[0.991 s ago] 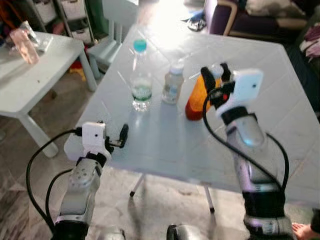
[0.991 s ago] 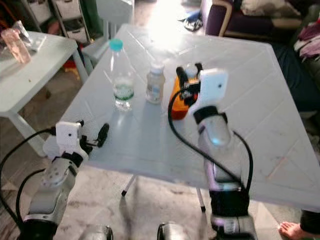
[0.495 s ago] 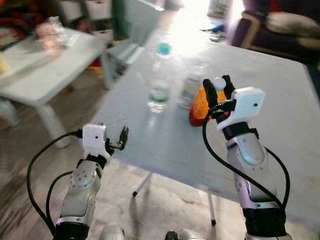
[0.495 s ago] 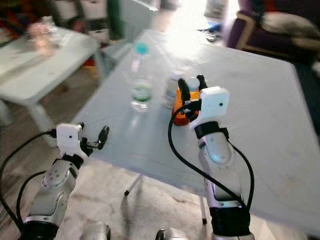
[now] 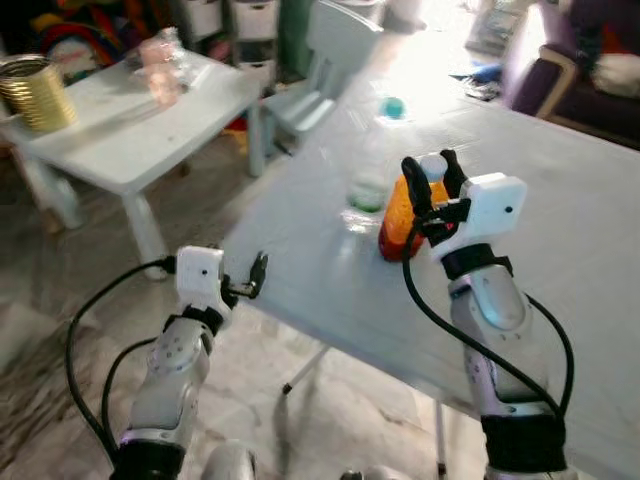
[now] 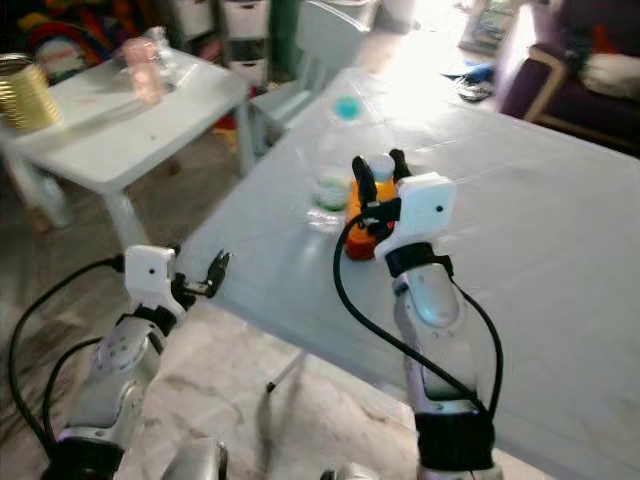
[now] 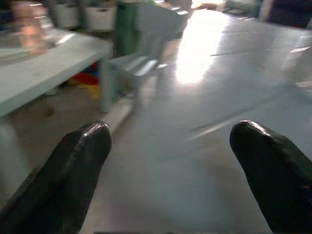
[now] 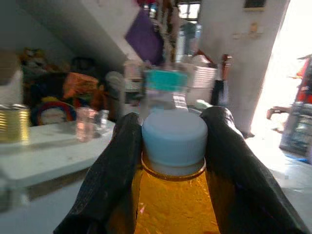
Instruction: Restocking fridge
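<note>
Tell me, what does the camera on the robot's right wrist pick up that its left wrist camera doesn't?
The right wrist view looks along two black fingers pressed against the neck of an orange bottle with a pale cap; a teal-capped water bottle and a gold can stand beyond. The left wrist view has its fingers wide apart over the bare pale blue table, with a small chair behind. Both catch the white side table.

Two silver jointed arms, dark bands near base. White boxy wrist camera housing behind each gripper. Left gripper (image 5: 257, 274): two long black fingers. Right gripper (image 5: 433, 182): same glossy black fingers. Black cable loops back from each wrist housing.
</note>
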Controlling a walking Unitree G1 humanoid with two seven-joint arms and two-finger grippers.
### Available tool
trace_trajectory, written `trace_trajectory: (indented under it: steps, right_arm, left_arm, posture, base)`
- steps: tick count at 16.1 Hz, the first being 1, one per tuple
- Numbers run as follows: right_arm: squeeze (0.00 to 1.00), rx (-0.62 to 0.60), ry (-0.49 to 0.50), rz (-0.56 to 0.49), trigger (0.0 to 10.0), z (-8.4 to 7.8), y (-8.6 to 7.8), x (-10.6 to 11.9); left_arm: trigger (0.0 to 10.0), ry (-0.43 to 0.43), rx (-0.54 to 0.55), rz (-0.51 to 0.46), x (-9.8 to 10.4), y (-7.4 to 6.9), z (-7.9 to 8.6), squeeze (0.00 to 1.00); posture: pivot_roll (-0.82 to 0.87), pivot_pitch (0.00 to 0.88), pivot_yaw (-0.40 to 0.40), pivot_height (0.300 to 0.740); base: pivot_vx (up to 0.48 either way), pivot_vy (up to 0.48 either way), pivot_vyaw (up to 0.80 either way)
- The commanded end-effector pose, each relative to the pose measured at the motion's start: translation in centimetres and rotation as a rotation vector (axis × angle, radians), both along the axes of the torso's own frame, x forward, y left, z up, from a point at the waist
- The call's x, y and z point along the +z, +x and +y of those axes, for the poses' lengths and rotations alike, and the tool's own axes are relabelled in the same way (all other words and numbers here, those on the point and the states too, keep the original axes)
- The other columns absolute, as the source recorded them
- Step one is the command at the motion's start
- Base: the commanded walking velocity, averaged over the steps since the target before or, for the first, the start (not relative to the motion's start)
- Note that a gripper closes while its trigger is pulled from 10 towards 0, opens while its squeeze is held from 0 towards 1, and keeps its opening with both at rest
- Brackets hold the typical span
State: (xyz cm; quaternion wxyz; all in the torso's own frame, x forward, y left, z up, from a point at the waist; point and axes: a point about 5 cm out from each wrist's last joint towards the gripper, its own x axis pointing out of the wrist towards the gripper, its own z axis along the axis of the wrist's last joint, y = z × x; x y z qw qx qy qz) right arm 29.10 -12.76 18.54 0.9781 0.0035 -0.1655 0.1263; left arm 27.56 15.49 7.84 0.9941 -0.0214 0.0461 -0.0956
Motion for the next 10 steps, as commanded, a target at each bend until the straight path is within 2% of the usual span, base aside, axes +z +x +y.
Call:
trace_trajectory:
  steps: [1,10]
  right_arm:
    - [0.0,0.042,-0.004,0.136,10.0,0.55,-0.04,-2.68]
    - [0.0,0.066,0.004,0.14,10.0,0.73,0.33,-2.56]
  left_arm:
    - [10.0,0.008,0.014,0.035,-0.73,-0.35,0.16,0.0]
    - [10.0,0.007,0.018,0.035,-0.77,-0.19,0.08,0.0]
  posture:
    - [0.06,0.051,-0.065,0.74]
    - [0.07,0.051,-0.067,0.74]
  base:
    - [-0.251,0.341,0.8]
    - [-0.252,0.342,0.8]
